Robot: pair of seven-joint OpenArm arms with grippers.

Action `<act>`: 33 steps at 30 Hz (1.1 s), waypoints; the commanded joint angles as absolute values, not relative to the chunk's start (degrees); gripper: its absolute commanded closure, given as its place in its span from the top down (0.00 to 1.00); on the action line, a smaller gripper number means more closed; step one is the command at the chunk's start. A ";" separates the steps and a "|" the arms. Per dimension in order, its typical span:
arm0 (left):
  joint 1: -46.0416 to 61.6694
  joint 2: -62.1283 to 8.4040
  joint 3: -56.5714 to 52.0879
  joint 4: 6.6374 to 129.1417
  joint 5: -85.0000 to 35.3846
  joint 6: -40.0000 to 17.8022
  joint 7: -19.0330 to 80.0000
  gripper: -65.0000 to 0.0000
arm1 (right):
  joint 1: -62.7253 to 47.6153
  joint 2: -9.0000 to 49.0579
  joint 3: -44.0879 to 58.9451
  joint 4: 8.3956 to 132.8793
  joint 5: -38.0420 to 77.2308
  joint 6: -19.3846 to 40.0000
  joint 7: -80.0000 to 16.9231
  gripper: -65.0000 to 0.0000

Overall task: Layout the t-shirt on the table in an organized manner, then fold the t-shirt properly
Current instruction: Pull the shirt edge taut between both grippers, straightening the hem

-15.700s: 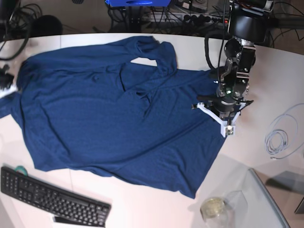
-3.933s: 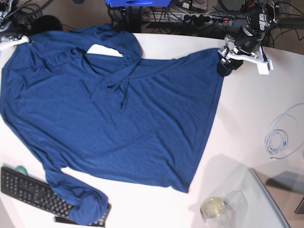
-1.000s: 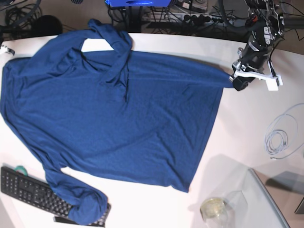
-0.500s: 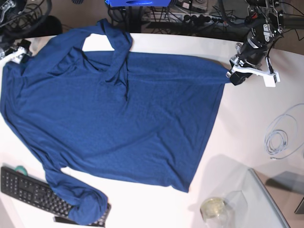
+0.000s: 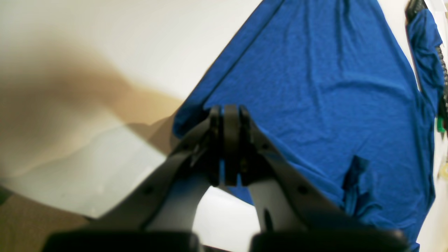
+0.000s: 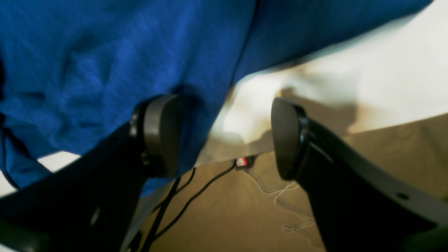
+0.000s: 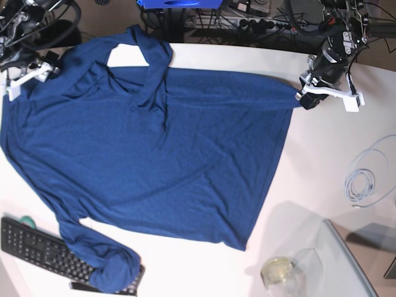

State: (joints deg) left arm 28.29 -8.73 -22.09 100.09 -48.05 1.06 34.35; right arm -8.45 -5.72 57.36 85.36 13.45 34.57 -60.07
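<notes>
Currently the shirt (image 7: 154,154) lies spread over most of the table (image 7: 322,161), body flat, with its far edge short of the rim at 12 o'clock.

Left gripper (image 7: 307,98), at 2 o'clock in the base view: jaws together, clamped on a hem corner of the shirt (image 5: 315,105). The wrist view shows cloth pinched between the pads, and the edge runs taut from that corner.

Right gripper (image 7: 28,69), at 10 o'clock: jaws apart. In its wrist view one pad (image 6: 162,134) hangs over the cloth (image 6: 105,70) while the other stands clear over the table rim; nothing is gripped.

Probable faults from this state:

1. Uneven tension. Only one corner is held. Further pull toward 3 o'clock would likely drag the whole body sideways instead of flattening it.
2. Slippage over the rim. The 10 o'clock portion sits at the table edge, so the unheld knit could slide off.
3. Snagging. One sleeve is bunched on the keyboard (image 7: 55,250) at 7 o'clock; a pull could shift the keyboard or stretch the sleeve.
4. Trapped fold. The other sleeve lies twisted across the collar area at 11 o'clock; folding over it would lock in a lump.
5. Closing too high. If the right gripper shuts where it stands, it may close on air instead of the cloth
</notes>
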 commanded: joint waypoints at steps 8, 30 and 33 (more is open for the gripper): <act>28.35 -9.36 -22.37 100.97 -48.57 0.57 33.71 0.00 | -7.96 -5.05 57.19 85.76 14.55 34.77 -56.31 0.56; 28.35 -9.45 -22.46 101.05 -48.57 0.57 33.71 0.00 | -22.55 -6.02 57.80 101.93 31.60 34.59 -71.78 0.00; 28.44 -9.45 -22.46 100.97 -48.48 0.57 33.71 0.00 | -23.34 -6.73 57.71 99.47 31.87 34.51 -71.52 0.00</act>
State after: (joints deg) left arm 28.29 -8.88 -22.09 100.09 -48.05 1.06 34.35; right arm -23.22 -6.87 57.63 98.83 31.18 34.57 -71.94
